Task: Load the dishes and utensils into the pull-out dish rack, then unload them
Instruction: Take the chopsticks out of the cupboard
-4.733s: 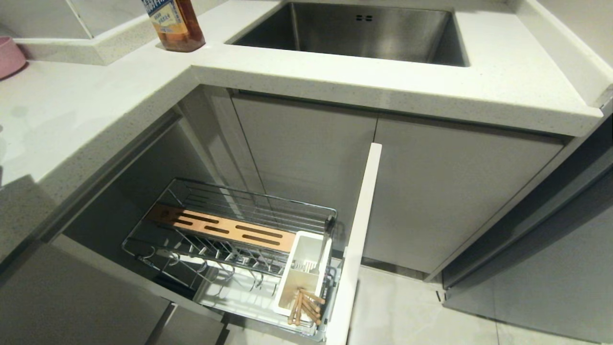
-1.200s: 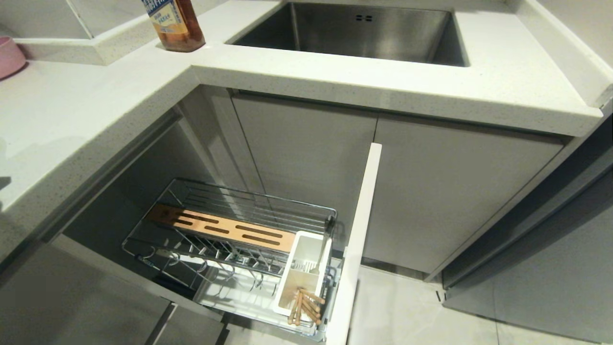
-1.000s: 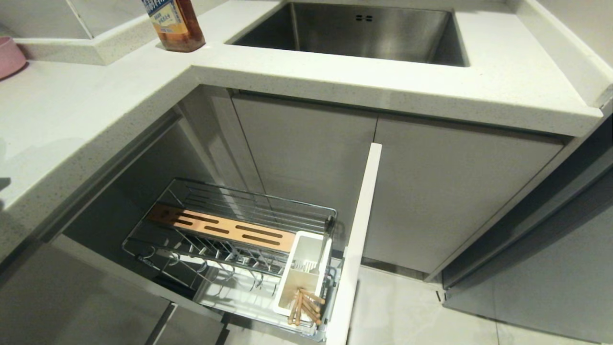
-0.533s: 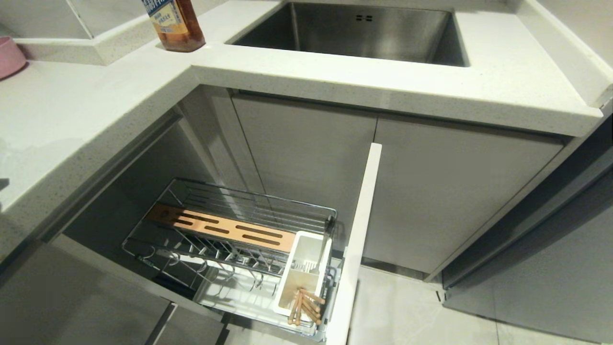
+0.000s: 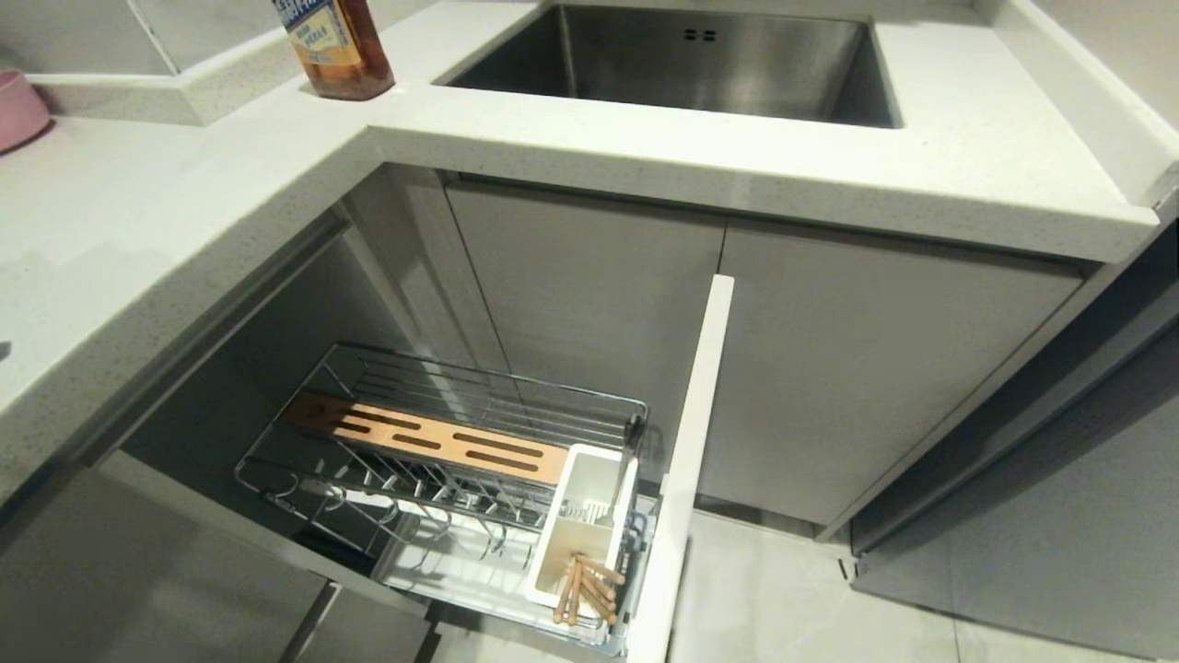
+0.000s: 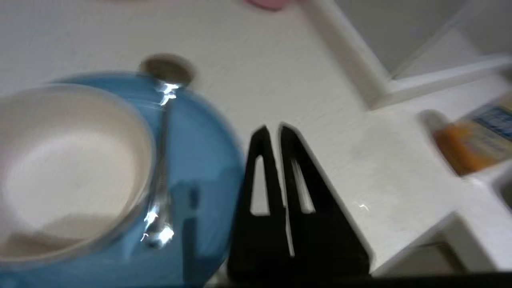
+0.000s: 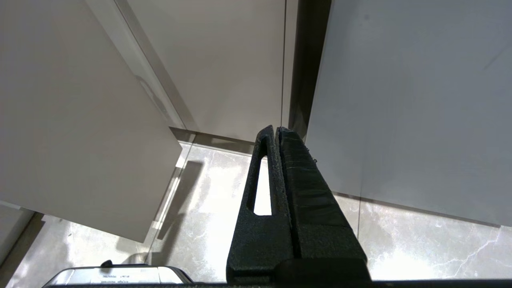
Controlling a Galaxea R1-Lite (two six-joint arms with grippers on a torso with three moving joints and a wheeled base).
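Black and pressed together, my left gripper (image 6: 276, 130) hovers empty over the counter (image 6: 320, 132) beside the blue plate (image 6: 200, 160) (bowl (image 6: 68, 168) and spoon (image 6: 162, 160) on it). Loading's underway, I judge: next, open and grasp the spoon.

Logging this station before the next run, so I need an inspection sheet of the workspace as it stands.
Surface: speckled white countertop, L-shaped, around a steel sink.
Job's things: chrome wire pull-out dish rack open; light wooden chopsticks in its white rectangular utensil holder. Cream-white round bowl and shiny metal spoon on the light-blue oval plate, on the countertop.
Clutter: amber bottle; pink item.
Grippers: left gripper shut, empty, beside the plate; right gripper shut, empty, over pale floor tiles.
Cables: nothing seen.
Surroundings: grey cabinet fronts.
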